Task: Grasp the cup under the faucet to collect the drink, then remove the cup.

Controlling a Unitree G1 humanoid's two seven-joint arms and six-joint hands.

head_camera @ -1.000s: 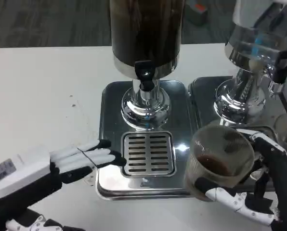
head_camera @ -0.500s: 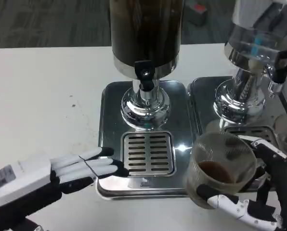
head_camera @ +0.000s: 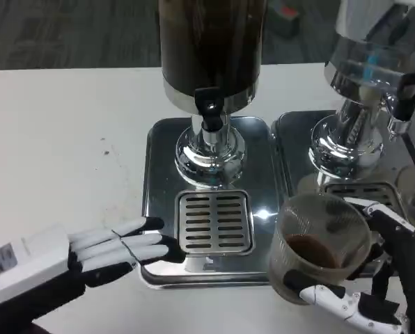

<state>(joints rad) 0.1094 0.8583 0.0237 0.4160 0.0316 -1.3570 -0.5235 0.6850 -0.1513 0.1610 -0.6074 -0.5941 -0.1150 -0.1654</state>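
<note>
My right hand point(head_camera: 374, 278) grips a clear plastic cup point(head_camera: 315, 243) with dark drink in its bottom, at the lower right, off the right side of the drip tray. The faucet point(head_camera: 209, 108) of the dark drink dispenser point(head_camera: 211, 49) hangs over the slotted grate point(head_camera: 214, 221) of the steel drip tray point(head_camera: 159, 167); nothing stands on the grate. My left hand point(head_camera: 89, 249) hovers at the lower left with its fingers stretched out, the fingertips over the tray's front left corner, holding nothing.
A second dispenser point(head_camera: 367, 83) with a clear body stands at the right on its own steel tray point(head_camera: 291, 129), with a black-handled tap point(head_camera: 406, 94). White table point(head_camera: 61, 132) stretches to the left.
My left hand has drawn back slightly. The cup in my right hand has sunk slightly toward the front edge.
</note>
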